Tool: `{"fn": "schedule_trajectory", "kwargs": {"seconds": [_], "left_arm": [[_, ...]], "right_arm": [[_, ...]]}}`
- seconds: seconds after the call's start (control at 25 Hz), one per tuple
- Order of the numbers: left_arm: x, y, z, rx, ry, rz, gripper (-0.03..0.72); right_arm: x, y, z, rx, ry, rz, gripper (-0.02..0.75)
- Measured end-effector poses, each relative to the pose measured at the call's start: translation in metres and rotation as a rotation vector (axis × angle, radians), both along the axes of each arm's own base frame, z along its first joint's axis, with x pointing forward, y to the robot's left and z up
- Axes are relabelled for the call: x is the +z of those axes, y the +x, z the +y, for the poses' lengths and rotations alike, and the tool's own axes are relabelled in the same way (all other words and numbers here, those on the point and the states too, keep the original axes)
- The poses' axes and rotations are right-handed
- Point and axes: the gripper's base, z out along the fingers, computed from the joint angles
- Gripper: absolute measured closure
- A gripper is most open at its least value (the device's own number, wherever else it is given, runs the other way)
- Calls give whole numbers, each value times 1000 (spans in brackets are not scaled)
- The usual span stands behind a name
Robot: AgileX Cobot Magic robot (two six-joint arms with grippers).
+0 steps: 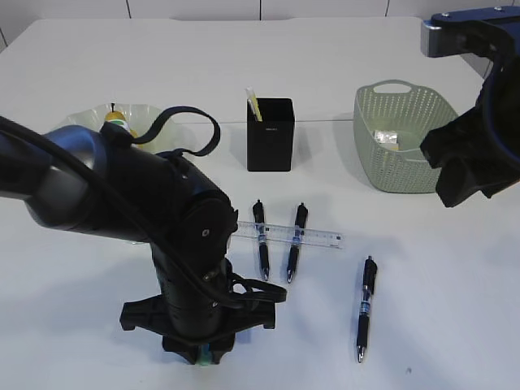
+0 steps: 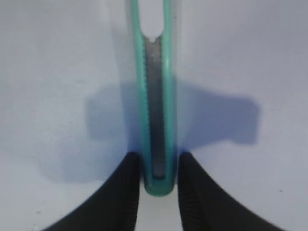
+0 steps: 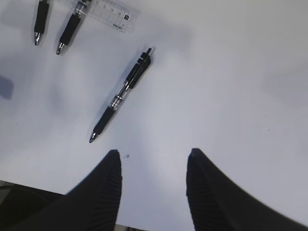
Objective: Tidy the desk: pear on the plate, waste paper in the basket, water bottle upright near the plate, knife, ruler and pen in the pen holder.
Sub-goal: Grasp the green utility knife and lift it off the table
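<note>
We log a plain white desk (image 1: 422,301). Knife (image 2: 156,120): teal casing, grey blade, left gripper (image 2: 157,175) closing on it; right gripper (image 3: 154,168) released.

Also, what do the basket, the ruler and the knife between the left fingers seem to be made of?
The basket: probably moulded plastic, matte sage green, judging by its even pattern of small holes. The ruler: clear glossy plastic, it seems, since the pens show through it. The knife: a teal, slightly shiny casing, likely plastic, around a grey strip with a toothed edge that looks like metal.
</note>
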Motion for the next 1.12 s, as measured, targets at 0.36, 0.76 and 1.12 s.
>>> {"fn": "schedule_trajectory", "kwargs": {"seconds": [0.36,0.76,1.12], "left_arm": [[0,0,1,0,9,7,563],[0,0,1,0,9,8,563],[0,0,1,0,9,8,580]], "right_arm": [[0,0,0,0,0,0,401],[0,0,0,0,0,0,401],[0,0,0,0,0,0,401]]}}
